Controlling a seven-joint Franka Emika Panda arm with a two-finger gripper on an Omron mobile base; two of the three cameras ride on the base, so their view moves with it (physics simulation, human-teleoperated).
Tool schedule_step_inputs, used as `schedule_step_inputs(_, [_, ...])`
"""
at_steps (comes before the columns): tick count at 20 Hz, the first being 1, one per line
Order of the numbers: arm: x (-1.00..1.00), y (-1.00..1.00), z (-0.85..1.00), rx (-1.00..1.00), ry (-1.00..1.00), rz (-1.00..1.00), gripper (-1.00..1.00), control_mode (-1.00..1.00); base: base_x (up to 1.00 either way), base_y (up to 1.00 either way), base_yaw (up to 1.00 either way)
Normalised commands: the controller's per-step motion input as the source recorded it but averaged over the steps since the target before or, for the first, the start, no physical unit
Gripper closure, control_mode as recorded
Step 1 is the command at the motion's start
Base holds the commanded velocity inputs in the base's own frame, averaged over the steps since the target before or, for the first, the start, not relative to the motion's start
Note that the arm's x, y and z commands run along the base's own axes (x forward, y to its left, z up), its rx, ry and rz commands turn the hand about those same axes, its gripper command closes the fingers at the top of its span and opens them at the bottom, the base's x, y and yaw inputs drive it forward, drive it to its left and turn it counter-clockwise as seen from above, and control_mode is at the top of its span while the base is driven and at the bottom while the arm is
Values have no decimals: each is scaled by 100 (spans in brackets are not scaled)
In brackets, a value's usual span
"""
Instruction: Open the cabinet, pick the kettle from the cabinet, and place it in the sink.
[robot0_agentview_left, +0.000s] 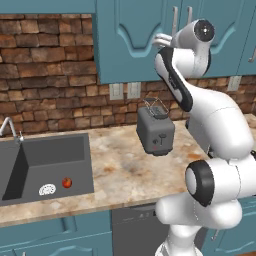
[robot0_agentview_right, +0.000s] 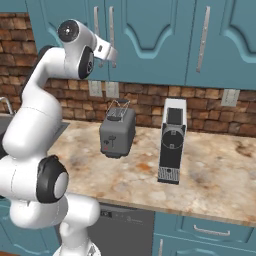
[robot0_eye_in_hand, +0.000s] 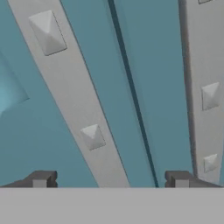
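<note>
A white robot arm reaches up to the teal wall cabinet (robot0_agentview_right: 150, 35), whose doors are shut, so the kettle that the task calls for must be behind them, hidden for now. The gripper (robot0_agentview_right: 107, 52) is raised against the pair of long silver handles where two doors meet, and its fingers stand wide apart, holding nothing. From the camera on the hand, one silver handle (robot0_eye_in_hand: 74, 100) runs slantwise between the two dark fingertips (robot0_eye_in_hand: 41, 178), with the dark seam between the doors just beside it and the neighbouring door's handle (robot0_eye_in_hand: 203, 87) at the far edge; the slant comes from the hand being rolled. The hand seems placed this way so the fingers can close around that bar and pull the door open, though I cannot tell whether they already touch it. Below, on the beige stone counter (robot0_agentview_left: 120, 165), a grey boxy toaster (robot0_agentview_left: 155, 131) stands under the cabinet, and a tall coffee machine (robot0_agentview_right: 171, 141) stands near it. Both sit beneath the path a kettle would take coming down. The dark sink (robot0_agentview_left: 47, 165) lies well off to the left, with a small red fruit (robot0_agentview_left: 67, 182) and a pale object (robot0_agentview_left: 47, 189) already in it.
</note>
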Motion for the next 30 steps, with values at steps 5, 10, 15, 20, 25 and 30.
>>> schedule_step_inputs(5, [25,0,0,0,0,7,-100,-100,0,0,0])
schedule_step_inputs(10, [26,0,0,0,0,8,-100,-100,0,0,0])
schedule_step_inputs(15, [26,-5,0,0,0,9,-100,-100,0,0,0])
schedule_step_inputs(20, [24,-7,0,0,0,6,-100,-100,0,0,0])
schedule_step_inputs(25, [27,-3,0,0,0,5,-100,-100,0,0,0])
schedule_step_inputs(30, [29,0,0,0,0,3,-100,-100,0,0,0])
